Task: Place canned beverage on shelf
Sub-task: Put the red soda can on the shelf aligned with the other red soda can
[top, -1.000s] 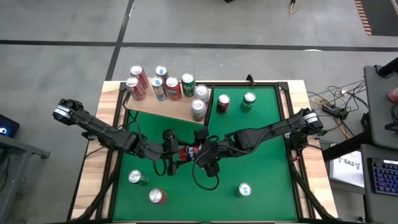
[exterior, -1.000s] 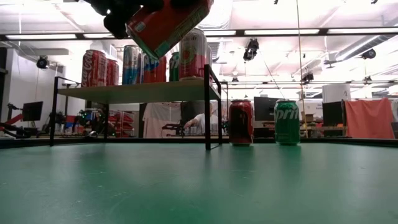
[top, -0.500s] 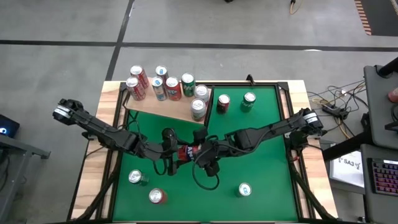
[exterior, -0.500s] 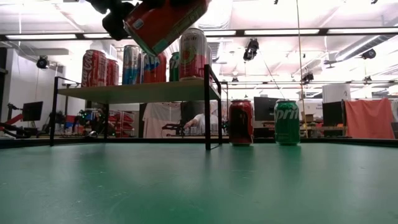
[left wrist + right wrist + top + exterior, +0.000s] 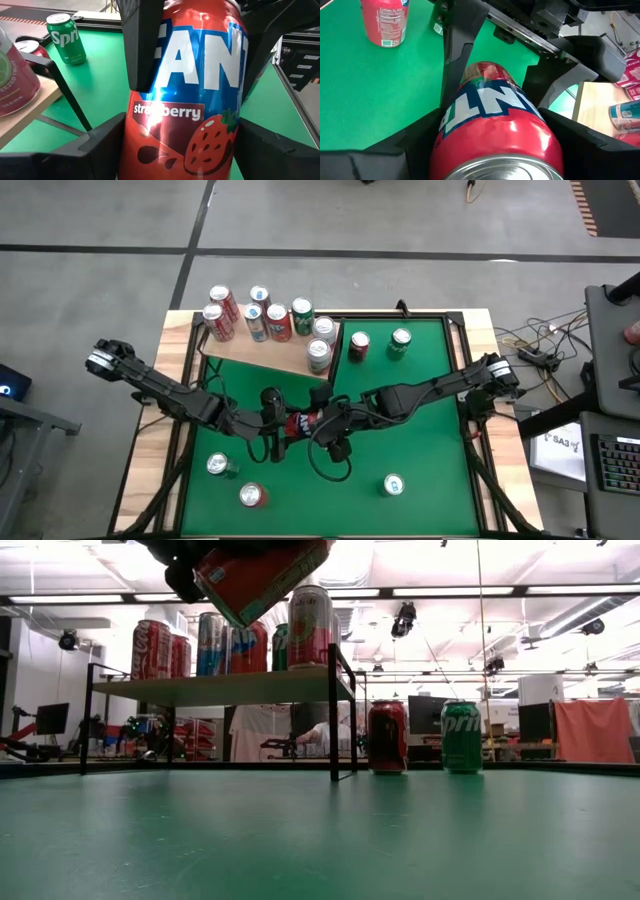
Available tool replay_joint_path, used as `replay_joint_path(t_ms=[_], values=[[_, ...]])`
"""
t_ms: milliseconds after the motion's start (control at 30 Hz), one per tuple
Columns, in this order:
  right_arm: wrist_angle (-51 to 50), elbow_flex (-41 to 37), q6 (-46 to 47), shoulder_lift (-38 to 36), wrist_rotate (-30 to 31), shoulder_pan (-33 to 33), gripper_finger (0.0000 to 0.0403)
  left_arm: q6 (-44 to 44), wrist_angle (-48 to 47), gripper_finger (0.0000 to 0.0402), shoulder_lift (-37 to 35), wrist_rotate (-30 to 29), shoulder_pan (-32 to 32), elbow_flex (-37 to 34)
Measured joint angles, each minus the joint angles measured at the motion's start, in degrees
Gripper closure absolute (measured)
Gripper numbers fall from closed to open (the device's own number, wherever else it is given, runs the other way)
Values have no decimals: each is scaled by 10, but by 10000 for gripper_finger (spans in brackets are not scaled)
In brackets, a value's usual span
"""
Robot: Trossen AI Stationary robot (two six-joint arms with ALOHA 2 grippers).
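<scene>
Strawberry Fanta can [image 5: 187, 100] held tilted in midair above the green table [image 5: 420, 430], near the shelf [image 5: 265, 352].
Glossy red, white lettering, strawberry picture; left pincer [image 5: 283, 426] and right pincer [image 5: 318, 423] both grip it.

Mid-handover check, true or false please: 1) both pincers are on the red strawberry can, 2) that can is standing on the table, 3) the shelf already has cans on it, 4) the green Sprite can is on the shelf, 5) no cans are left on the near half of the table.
1) True: the left pincer and right pincer both have fingers around the strawberry can.
2) False: it is held tilted in the air, above the green table.
3) True: several cans stand on the shelf.
4) False: the Sprite can stands on the table beside the shelf, next to a dark red can.
5) False: three cans stand there, such as the red-topped can.
</scene>
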Motion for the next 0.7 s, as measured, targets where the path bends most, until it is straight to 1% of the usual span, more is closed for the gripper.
replay_joint_path(t_ms=[200,267,567,633,700], values=[[8,0,-1,0,6,0,76,-10,2,112,-1,-10,0,0],[27,5,-1,-1,13,-1,72,-9,-3,112,-1,-17,1,0],[8,15,2,-11,14,0,67,-2,-7,112,-8,-35,0,-1],[8,23,2,-16,30,0,66,2,-9,112,-9,-58,-4,-1],[6,32,2,-23,63,0,66,15,-7,112,-10,-94,-11,-1]])
